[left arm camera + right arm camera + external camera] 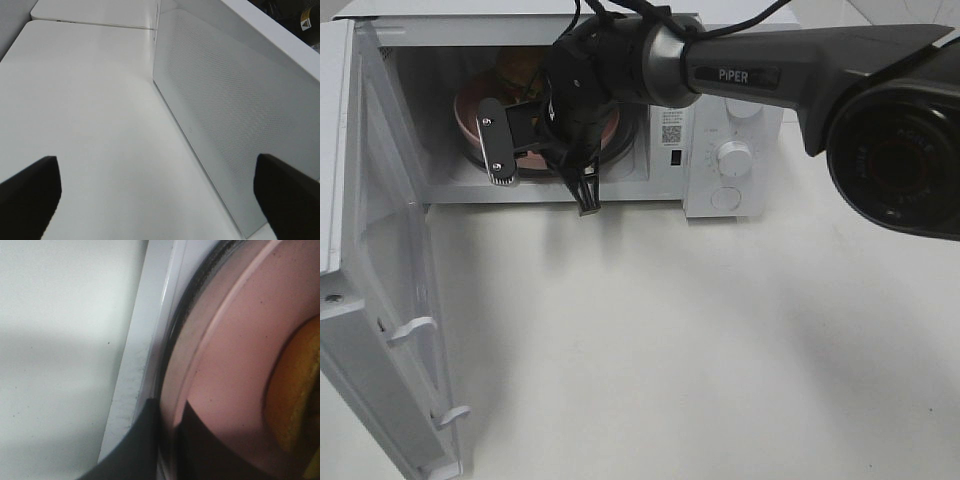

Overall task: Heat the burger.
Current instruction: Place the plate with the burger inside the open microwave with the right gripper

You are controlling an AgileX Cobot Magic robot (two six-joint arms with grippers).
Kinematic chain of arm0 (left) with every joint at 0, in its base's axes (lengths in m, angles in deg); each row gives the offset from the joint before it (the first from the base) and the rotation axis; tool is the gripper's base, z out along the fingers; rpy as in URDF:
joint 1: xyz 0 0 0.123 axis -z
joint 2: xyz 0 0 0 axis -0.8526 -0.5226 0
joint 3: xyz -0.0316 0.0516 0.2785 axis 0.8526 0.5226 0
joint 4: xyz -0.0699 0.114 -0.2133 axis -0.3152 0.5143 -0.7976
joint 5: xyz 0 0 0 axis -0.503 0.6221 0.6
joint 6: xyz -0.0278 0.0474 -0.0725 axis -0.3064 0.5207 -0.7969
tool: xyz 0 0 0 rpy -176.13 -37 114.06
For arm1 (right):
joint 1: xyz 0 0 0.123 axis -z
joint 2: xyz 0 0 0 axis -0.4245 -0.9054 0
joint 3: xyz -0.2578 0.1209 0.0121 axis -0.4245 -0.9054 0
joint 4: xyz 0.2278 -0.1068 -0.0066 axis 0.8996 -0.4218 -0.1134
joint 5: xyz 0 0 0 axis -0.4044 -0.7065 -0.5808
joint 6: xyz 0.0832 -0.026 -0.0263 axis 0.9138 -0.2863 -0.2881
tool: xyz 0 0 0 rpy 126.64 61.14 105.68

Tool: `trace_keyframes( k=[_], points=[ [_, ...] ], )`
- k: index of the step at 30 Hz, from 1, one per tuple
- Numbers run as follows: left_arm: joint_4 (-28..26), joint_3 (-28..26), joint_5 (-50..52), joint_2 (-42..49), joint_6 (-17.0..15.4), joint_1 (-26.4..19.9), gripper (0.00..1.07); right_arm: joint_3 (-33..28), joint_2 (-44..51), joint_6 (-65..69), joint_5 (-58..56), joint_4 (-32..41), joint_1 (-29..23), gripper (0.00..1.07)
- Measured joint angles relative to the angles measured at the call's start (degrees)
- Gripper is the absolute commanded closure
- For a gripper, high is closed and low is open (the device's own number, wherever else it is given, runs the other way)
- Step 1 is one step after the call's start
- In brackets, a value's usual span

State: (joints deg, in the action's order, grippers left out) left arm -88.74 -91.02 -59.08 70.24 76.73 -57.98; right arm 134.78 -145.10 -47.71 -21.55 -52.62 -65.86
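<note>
A white microwave (pixel 750 115) stands at the far edge of the white surface (pixel 720 350), its door (pixel 380 300) swung wide open on the left side of the high view. Inside the oven a round pink plate (pixel 470 115) rests on the glass turntable (pixel 200 290), and the burger (pixel 518 68) sits on that plate towards the back of the cavity. Only part of its brown bun shows behind the arm in the high view, and the right wrist view catches only a yellow-orange edge of it. The right arm reaches in from the right, across the front of the control panel with its round knob (pixel 733 157), and into the oven opening. The right end effector (pixel 167 437) is clenched on the near rim of the plate: in the right wrist view one dark finger (pixel 142 440) lies outside the rim and the other lies on the pink face just inside it, clear of the burger. The left end effector (pixel 157 200) is released, its two dark fingertips (pixel 30 195) far apart with nothing between them. It hangs over bare surface just beside a white panel with a fine dotted pattern (pixel 225 125). It does not show in the high view.
</note>
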Motion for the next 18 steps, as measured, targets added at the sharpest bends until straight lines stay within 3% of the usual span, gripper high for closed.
trace_keyframes(
  k=[4, 8, 9, 12, 14, 18],
  points=[
    [0.0, 0.0, 0.0, 0.0, 0.0, 0.0, 0.07, 0.0, 0.0, 0.0, 0.1, 0.0, 0.0, 1.04],
    [0.0, 0.0, 0.0, 0.0, 0.0, 0.0, 0.07, 0.3, 0.0, 0.1, 0.9, -0.1, 0.0, 0.91],
    [0.0, 0.0, 0.0, 0.0, 0.0, 0.0, 0.07, 0.6, 0.0, 0.1, 2.0, -0.1, 0.0, 0.83],
    [0.0, 0.0, 0.0, 0.0, 0.0, 0.0, 0.07, 0.7, 0.0, 0.2, 2.6, -0.1, 0.0, 0.80],
    [0.0, 0.0, 0.0, 0.0, 0.0, 0.0, 0.07, 1.0, 0.1, 1.0, 3.2, 0.1, 0.0, 0.66],
    [0.0, 0.0, 0.0, 0.0, 0.0, 0.0, 0.07, 1.0, 0.1, 1.1, 3.0, 1.3, 0.0, 0.61]
  ],
)
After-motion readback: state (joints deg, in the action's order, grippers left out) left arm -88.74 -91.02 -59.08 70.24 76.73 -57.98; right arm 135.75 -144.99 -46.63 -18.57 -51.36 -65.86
